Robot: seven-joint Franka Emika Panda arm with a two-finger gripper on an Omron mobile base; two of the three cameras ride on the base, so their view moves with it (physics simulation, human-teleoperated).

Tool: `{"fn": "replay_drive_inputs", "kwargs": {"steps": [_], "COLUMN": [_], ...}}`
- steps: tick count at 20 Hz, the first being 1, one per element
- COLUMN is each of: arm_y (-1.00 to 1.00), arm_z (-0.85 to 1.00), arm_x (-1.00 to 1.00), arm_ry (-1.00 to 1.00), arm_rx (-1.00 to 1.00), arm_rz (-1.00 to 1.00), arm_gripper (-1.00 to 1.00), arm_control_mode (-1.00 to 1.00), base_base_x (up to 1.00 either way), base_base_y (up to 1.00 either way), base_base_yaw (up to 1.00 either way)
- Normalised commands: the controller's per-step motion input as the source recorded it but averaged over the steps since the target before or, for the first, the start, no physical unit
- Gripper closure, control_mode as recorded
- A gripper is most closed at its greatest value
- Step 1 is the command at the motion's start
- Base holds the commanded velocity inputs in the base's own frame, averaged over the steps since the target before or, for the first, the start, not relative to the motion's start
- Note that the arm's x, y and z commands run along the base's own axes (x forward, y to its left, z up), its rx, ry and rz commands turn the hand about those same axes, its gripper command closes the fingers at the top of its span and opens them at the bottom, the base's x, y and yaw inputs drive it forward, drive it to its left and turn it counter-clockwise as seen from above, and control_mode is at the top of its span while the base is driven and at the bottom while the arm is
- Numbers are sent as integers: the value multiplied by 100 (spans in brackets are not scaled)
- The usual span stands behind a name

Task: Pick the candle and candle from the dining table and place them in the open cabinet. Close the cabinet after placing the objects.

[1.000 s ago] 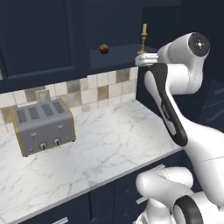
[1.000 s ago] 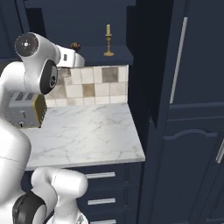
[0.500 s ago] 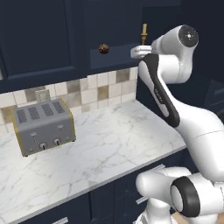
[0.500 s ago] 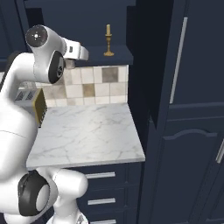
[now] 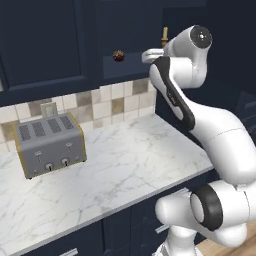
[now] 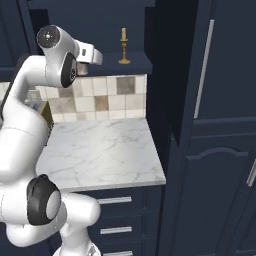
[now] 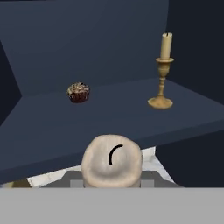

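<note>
1. Arm raised and swung toward the open cabinet [image 6: 100,60] compared with a second ago; elbow now higher, wrist drawn closer to the shelf edge (base itself unmoved, toaster [image 5: 49,144] and counter [image 6: 100,150] in the same place).
2. Gripper [image 6: 92,56] clamped on the grey-beige stub candle [image 7: 112,162], no change in the grip over the last second. Stub seen end-on in hand view, curved black wick facing camera, held just short of the shelf lip.
3. Tan taper on brass holder [image 7: 162,74] already upright on the cabinet shelf, toward its right end, well apart from a small dark round item [image 7: 78,92] further left (muffin-like, not part of the task).
4. Reading: first candle placed, second in transit. Remaining: push the stub forward over the shelf, release in the open space between the taper and the round item, retract, close the door.
5. Risk: a low approach could catch the shelf edge.
</note>
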Motion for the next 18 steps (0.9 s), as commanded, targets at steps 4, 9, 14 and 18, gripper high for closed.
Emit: {"fn": "replay_drive_inputs", "kwargs": {"steps": [4, 9, 14, 18], "arm_y": [17, 6, 0, 0], "arm_z": [-31, -8, 0, 0], "arm_x": [21, 32, 43, 46], "arm_ry": [1, 0, 0, 0], "arm_rx": [0, 0, 0, 0], "arm_rz": [1, 1, 0, 0], "arm_gripper": [100, 100, 100, 100], "arm_control_mode": [-100, -100, -100, -100], "base_base_x": [0, 0, 0, 0], "base_base_y": [0, 0, 0, 0], "base_base_yaw": [0, 0, 0, 0]}}
